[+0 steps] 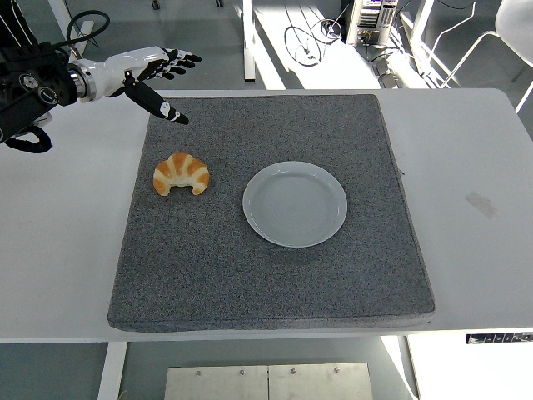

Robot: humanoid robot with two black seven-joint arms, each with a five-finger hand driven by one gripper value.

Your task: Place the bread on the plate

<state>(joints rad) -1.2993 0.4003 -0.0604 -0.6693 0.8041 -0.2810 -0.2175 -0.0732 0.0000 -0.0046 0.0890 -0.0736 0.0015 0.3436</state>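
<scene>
Bread (181, 174), here a croissant, lies on the left part of the grey mat (275, 275), with its 2 tips pointing toward the near edge and its curved back toward the far side. Nothing touches it. It sits flat and free on all sides, which should leave room for fingers to close over it from above or from the far side.

Just to its right, apart from it with a strip of bare mat between, is the white plate (295, 204), empty and roughly at the mat's middle. That short gap suggests the carry will be a brief sideways move once the croissant is lifted.

The mat covers part of the white surface (475, 167), probably to keep the items from sliding.

Beyond the croissant, over the mat's far left corner, is the left hand (154, 75), coming in from the picture's left edge. Its fingers (179, 59) are stretched out and spread, the thumb angled down toward the mat, and they hold nothing. That wide posture reads as a pre-grasp shape, though the hand is well apart from the croissant and not above it yet. By my judgement the task is at its reaching step: no pick is made, and the hand must come nearer and lower first.

The right hand does not show.
</scene>
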